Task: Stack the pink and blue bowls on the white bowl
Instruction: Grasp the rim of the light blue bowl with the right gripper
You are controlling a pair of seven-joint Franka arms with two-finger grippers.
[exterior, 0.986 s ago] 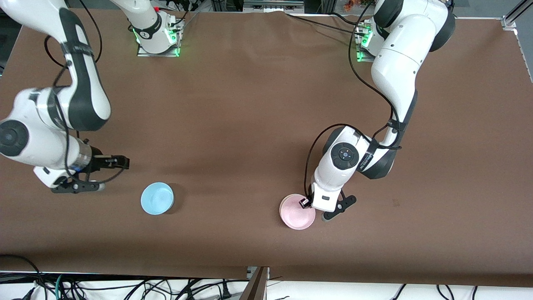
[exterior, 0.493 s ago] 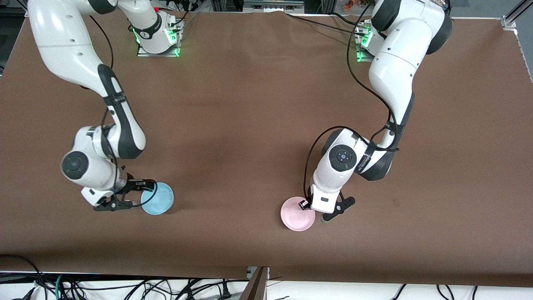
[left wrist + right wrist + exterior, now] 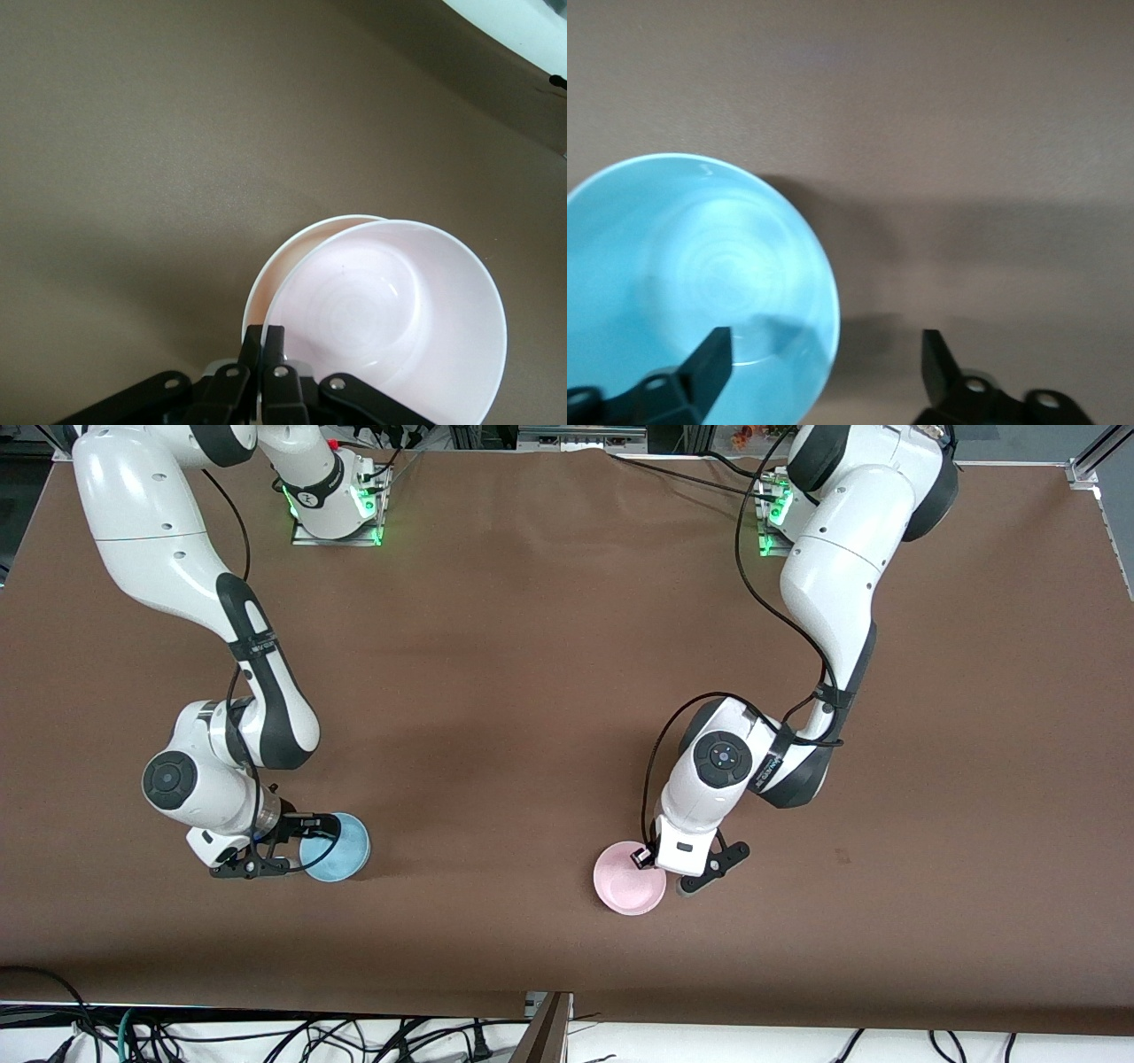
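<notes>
The pale pink bowl (image 3: 625, 886) is near the front of the table, toward the left arm's end. My left gripper (image 3: 646, 858) is shut on its rim, as the left wrist view (image 3: 263, 333) shows with the pink bowl (image 3: 390, 310). A white bowl's rim (image 3: 288, 251) shows just under the pink bowl, slightly offset from it. The sky blue bowl (image 3: 341, 849) sits toward the right arm's end. My right gripper (image 3: 312, 840) is open and low at its edge. In the right wrist view it (image 3: 824, 342) has one finger over the blue bowl's (image 3: 700, 266) inside and one outside the rim.
The brown table cover (image 3: 532, 691) spans the view. The two arm bases (image 3: 335, 509) stand along the table's edge farthest from the front camera. Cables (image 3: 266, 1036) lie below the table's near edge.
My right arm has swung in from the table's end and come down to the blue bowl's edge. My left gripper and the pink bowl have shifted slightly toward the right arm's end.
</notes>
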